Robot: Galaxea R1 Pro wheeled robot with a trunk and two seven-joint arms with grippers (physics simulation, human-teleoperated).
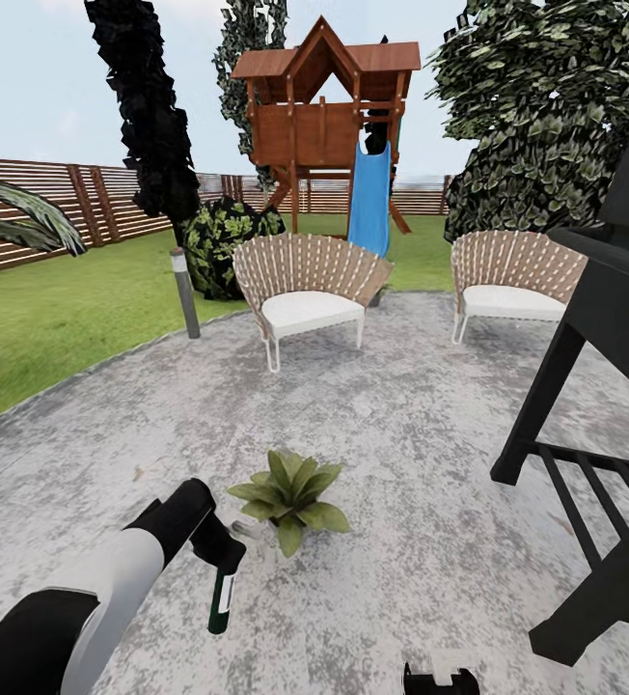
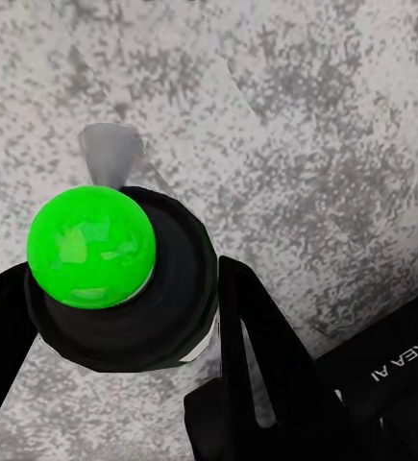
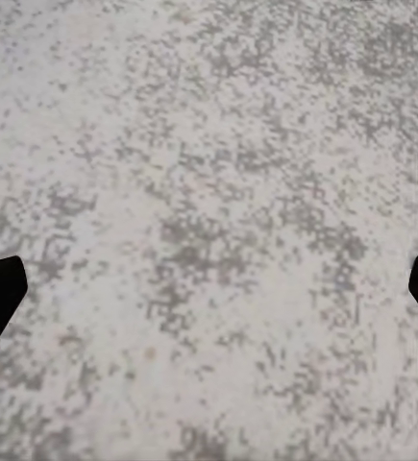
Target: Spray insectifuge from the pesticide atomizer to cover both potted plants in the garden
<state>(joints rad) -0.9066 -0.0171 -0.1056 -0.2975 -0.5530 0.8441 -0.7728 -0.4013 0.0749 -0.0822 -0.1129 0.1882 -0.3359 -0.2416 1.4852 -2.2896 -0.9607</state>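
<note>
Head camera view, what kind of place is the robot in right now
Most likely a home back garden: a round grey stone patio edged by lawn, two woven chairs, a wooden playhouse with a blue slide, a black grill, and a slat fence behind.

The patio (image 1: 401, 405) is showing rough, speckled grey stone, matt throughout. The pesticide atomizer (image 2: 122, 279) is looking like smooth plastic, its bright green part glossy and catching light, the black part duller. The two chairs (image 1: 305, 280) are showing woven wicker backs with soft, matt white cushions. The fence (image 1: 83, 208) and the playhouse (image 1: 324, 106) are looking like brown wood. The grill (image 1: 604, 386) is appearing matt black.
</note>
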